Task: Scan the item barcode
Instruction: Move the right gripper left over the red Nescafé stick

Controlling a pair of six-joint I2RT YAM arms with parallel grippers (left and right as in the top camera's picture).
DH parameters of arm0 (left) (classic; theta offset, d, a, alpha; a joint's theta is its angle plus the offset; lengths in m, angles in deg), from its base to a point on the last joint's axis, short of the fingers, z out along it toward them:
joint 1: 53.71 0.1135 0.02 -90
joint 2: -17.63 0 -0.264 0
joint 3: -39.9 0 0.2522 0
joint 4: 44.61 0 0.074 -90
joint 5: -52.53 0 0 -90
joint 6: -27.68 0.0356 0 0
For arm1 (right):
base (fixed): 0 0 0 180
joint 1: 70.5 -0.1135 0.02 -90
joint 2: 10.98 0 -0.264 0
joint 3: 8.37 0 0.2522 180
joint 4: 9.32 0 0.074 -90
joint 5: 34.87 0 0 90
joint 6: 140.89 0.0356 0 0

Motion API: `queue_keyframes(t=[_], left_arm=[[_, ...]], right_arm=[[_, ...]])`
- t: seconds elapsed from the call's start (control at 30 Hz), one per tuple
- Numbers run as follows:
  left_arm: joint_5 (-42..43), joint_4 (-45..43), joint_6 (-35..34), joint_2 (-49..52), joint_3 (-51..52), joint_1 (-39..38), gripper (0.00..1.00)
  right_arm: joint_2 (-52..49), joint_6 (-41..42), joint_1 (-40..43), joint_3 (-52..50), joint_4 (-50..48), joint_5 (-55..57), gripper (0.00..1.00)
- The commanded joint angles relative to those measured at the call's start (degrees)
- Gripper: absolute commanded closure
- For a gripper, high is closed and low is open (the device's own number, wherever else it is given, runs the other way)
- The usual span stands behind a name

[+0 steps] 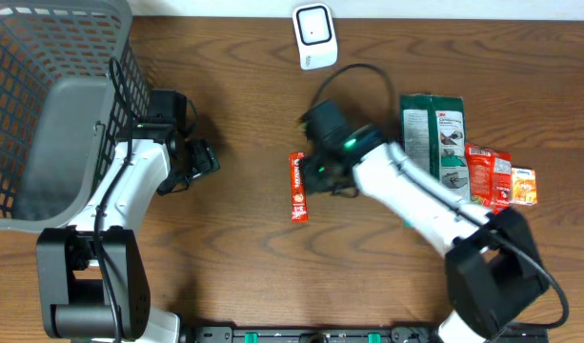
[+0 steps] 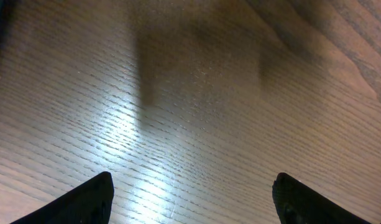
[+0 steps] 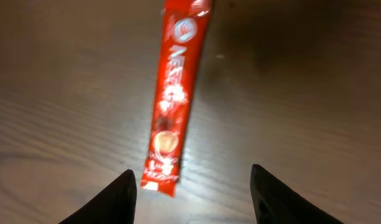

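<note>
Right hand point(image 1: 315, 173) is hovering beside the red sachet point(image 1: 297, 187) at mid-frame overhead, on the bench point(image 1: 234, 276). Left wrist view is showing the left hand point(image 2: 193, 186) gaping over bare bench. Right wrist view alone is revealing parted, empty fingers point(image 3: 112, 205), sachet lying just ahead: likely light, floppy, slick, so best pinching across its middle.

A slim red stick sachet point(image 1: 297, 187) lies flat, well apart from the small white scanner point(image 1: 314, 34) beyond it.
</note>
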Motion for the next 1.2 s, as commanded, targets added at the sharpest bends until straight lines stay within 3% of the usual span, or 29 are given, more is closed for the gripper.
queue_keyframes(t=[0.0,0.27,0.43,0.6,0.83,1.03,1.1,1.17], left_arm=[[-0.9,0.2,-0.5,0.1,0.2,0.5,0.17],[-0.9,0.2,-0.5,0.1,0.2,0.5,0.17],[-0.9,0.2,-0.5,0.1,0.2,0.5,0.17],[-0.9,0.2,-0.5,0.1,0.2,0.5,0.17],[-0.9,0.2,-0.5,0.1,0.2,0.5,0.17],[-0.9,0.2,-0.5,0.1,0.2,0.5,0.17],[-0.9,0.2,-0.5,0.1,0.2,0.5,0.17],[-0.9,0.2,-0.5,0.1,0.2,0.5,0.17]], right_arm=[[-1.7,8.3,-6.2,-0.4,-0.5,16.9,0.46],[-6.1,11.9,-11.4,-0.5,-3.3,16.7,0.61],[-8.9,11.9,-13.0,-0.5,-4.3,16.6,0.64],[-9.7,11.9,-13.4,-0.6,-4.0,16.6,0.81],[-9.7,12.7,-13.4,-2.1,-4.2,16.6,0.76],[-9.7,12.7,-13.4,-5.3,-8.9,16.6,0.78],[-9.7,12.7,-13.4,-5.4,-8.9,16.6,0.84],[-9.7,12.7,-13.2,-5.4,-8.5,16.6,0.99]])
